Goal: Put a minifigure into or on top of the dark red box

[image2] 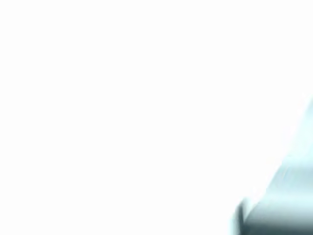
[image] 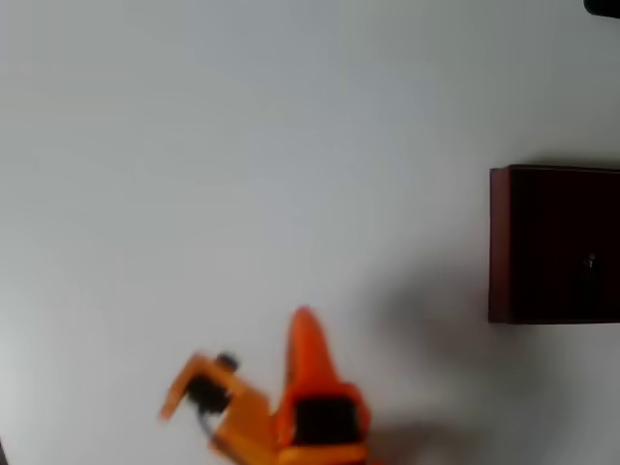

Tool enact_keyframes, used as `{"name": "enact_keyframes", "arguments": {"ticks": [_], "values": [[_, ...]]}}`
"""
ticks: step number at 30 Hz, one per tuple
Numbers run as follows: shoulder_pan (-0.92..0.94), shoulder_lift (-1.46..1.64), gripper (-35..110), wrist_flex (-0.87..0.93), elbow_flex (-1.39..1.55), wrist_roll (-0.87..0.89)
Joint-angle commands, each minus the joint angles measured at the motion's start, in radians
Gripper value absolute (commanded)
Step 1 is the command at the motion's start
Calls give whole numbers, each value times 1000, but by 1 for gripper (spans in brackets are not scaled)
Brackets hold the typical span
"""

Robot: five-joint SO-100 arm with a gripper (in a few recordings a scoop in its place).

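One orange gripper (image: pixel 242 363) low on the white table (image: pixel 242 145) in the overhead view, fingers nearly shut, clasping nothing. Dark red box (image: pixel 499 242) at right edge, well apart; pale speck, possibly the minifigure (image: pixel 591 262), inside.

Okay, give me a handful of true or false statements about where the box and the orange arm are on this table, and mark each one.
1. The large square dark red box sits at the right edge of the overhead view. True.
2. The orange two-finger gripper is directly above the box. False: it is near the bottom centre, well left of the box.
3. The white table lies under both. True.
4. The box's inside is bright white. False: it is very dark, near black.
5. The gripper touches the box wall. False: bare table separates them.
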Motion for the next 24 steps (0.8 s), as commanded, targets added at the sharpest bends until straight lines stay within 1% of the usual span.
{"name": "enact_keyframes", "arguments": {"ticks": [1, 5, 8, 9, 12, 13, 14, 24], "values": [[-212, 54, 0, 25, 35, -101], [-364, 55, 0, 147, 64, -161], [-462, 69, 0, 170, 140, -140], [-505, 97, 0, 167, 178, -144], [-549, 110, 0, 152, 284, -123], [-595, 107, 0, 135, 298, -127], [-592, 110, 0, 129, 331, -123], [-635, 109, 0, 127, 331, -144]]}}
